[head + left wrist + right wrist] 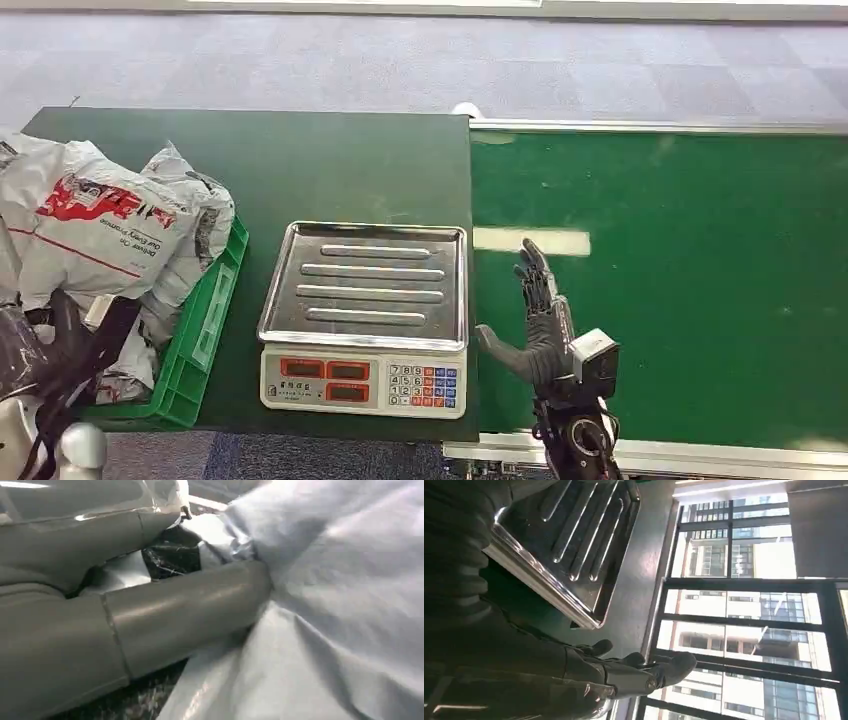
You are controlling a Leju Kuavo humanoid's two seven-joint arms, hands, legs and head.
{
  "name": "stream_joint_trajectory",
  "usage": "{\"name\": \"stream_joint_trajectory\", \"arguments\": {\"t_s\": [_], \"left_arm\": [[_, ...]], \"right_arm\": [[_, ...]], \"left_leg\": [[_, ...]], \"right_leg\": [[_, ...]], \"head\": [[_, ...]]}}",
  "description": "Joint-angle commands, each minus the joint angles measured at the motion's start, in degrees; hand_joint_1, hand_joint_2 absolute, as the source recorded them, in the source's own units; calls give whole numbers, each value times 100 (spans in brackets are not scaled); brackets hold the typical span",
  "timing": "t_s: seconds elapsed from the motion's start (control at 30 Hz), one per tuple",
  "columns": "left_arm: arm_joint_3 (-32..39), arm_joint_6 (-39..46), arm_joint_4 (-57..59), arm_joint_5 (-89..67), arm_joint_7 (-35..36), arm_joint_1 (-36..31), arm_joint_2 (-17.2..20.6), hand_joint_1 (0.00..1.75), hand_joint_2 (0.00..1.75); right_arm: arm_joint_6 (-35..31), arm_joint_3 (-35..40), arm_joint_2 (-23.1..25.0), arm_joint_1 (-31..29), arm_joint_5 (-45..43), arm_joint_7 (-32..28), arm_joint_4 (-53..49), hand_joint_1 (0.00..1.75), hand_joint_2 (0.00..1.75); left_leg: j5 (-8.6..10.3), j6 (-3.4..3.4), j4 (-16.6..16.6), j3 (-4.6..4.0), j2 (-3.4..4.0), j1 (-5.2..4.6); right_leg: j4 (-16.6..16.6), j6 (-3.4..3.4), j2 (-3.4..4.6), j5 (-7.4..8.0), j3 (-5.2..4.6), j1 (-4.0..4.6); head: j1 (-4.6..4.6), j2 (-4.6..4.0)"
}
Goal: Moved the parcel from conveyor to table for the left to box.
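**Parcels in the green crate, right robot hand spread over the conveyor**

The grey-white plastic mailer parcel with red lettering (95, 225) lies on a heap of similar bags in the green plastic crate (205, 340) at the left end of the dark green tabletop (330, 165). The heap rises above the crate's rim. In the left wrist view, crumpled pale plastic film of a parcel (340, 605) lies right against the left robot hand (165, 615), whose thick grey thumb presses into the folds; whether the fingers are pinching the film or merely resting on it cannot be told. In the head view this hand shows as a dark shape (75, 345) at the near corner of the crate, touching the bags.

Just beside the crate, on the same tabletop, stands a white electronic scale with a ribbed stainless steel tray (368, 285), red displays and a coloured keypad on its front.

Right of the scale, the right robot hand (535, 320) hovers over the bright green conveyor belt (700, 260), fingers straight and spread apart, thumb out toward the scale, holding nothing. The right wrist view shows the same spread fingers (644, 672) near the tray's edge (554, 592).
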Motion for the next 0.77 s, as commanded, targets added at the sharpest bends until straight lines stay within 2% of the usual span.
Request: {"name": "stream_joint_trajectory", "arguments": {"t_s": [0.03, 0.17, 0.23, 0.3, 0.33, 0.47, 0.57, 0.6, 0.7, 0.77], "left_arm": [[-153, 474, 333, 123, -249, 153, 220, 0, 0], [-228, 917, 334, 277, -428, 151, 198, 0, 0], [-273, 1581, 188, 430, -724, 214, 125, 0, 0], [266, 1581, -323, 678, -1492, 173, -301, 0, 0], [864, 1581, -584, 1048, -2394, 12, -731, 0, 0], [864, 1581, -584, 1048, -2394, 12, -731, 0, 0], [1713, 1581, -450, 2215, -4216, -401, -1376, 0, 0], [1715, 1581, -512, 2319, -4317, -427, -1410, 0, 0], [1135, 1581, -1138, 3184, -4317, -236, -1427, 0, 0], [642, 1581, -1578, 3821, -4317, -79, -1565, 0, 0]], "right_arm": [[270, -22, -544, -591, 170, 148, -40, 0, 175], [258, 73, -677, -770, 252, 184, 47, 0, 175], [167, 214, -826, -875, 326, 147, 261, 0, 175], [98, 325, -897, -1012, 313, 54, 547, 0, 175], [66, 396, -929, -1143, 243, -34, 769, 0, 175], [66, 396, -929, -1143, 243, -34, 769, 0, 175], [350, 474, -924, -1446, -324, -27, 1335, 0, 175], [379, 494, -935, -1502, -393, 1, 1464, 0, 175], [540, 608, -990, -1673, -773, -66, 1998, 0, 175], [553, 557, -919, -1621, -1112, -228, 2276, 0, 175]], "left_leg": [[8, 2, -5, -6, 11, -3], [8, 3, -3, -7, 3, -4], [11, 3, -6, -6, 3, -2], [3, 3, 0, -3, 5, 0], [7, 5, -3, -5, 8, 0], [3, 4, -1, -3, 13, 1], [5, 2, 1, -3, 8, 2], [5, 2, 0, -2, 6, 0], [4, 3, 2, 0, 2, 2], [5, 4, 5, -6, 2, 7]], "right_leg": [[-4, 0, 8, 10, -10, -3], [-2, 1, 0, 9, -10, -3], [-8, 1, -1, 12, -7, -1], [-3, 2, 3, 6, -3, 1], [-7, 2, 5, 11, -6, 1], [-7, 2, 11, 10, -2, 2], [-3, 1, 7, 10, -5, 2], [-3, 1, 4, 9, -4, 0], [-5, 2, 3, 9, 2, 2], [-7, 2, 2, 12, -3, 8]], "head": [[0, 0], [-2, 0], [0, 0], [0, 0], [0, 0], [-2, 0], [0, 0], [-2, 0], [-2, 0], [-4, 0]]}}
